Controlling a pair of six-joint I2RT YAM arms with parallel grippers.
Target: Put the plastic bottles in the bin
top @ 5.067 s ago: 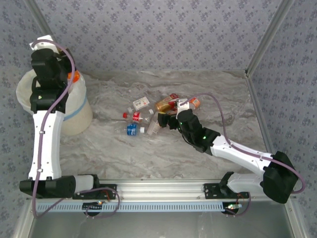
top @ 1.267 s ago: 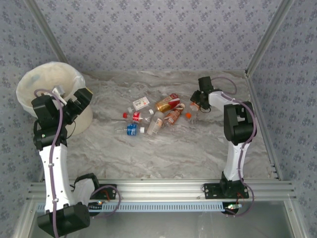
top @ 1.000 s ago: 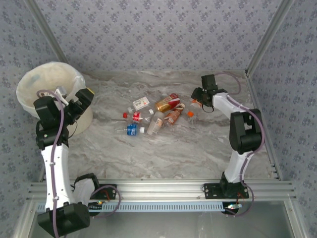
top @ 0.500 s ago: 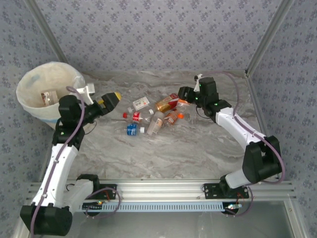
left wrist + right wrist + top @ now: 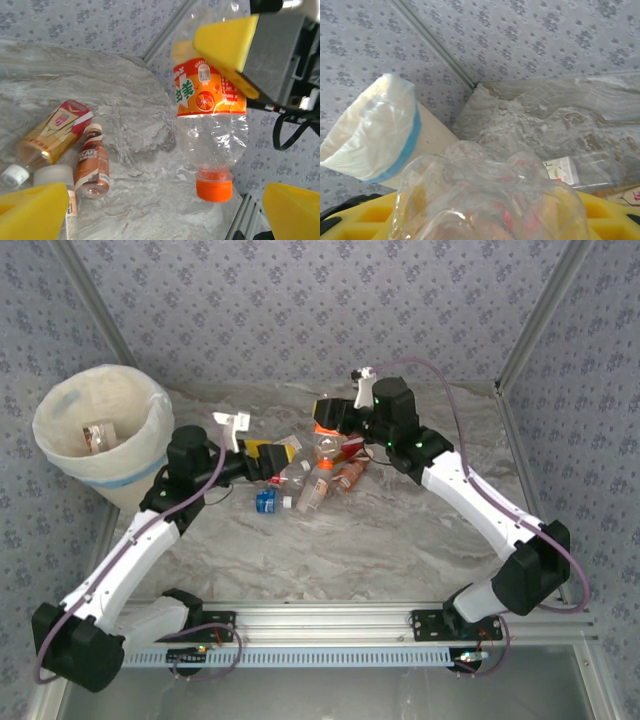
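A: Right of the bin (image 5: 150, 412), what's the right gripper (image 5: 322, 422) doing?
B: Clamped on an orange-label bottle (image 5: 210, 117), above the pile (image 5: 308, 490).
A: Left gripper (image 5: 268, 452)?
B: Spread wide, between bin and pile.

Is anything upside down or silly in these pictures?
Yes. The orange-label bottle is pinched in the right tool with its orange cap pointing down at the table, so it hangs upside down in the air. The other bottles lie tipped on their sides in a jumble on the table.
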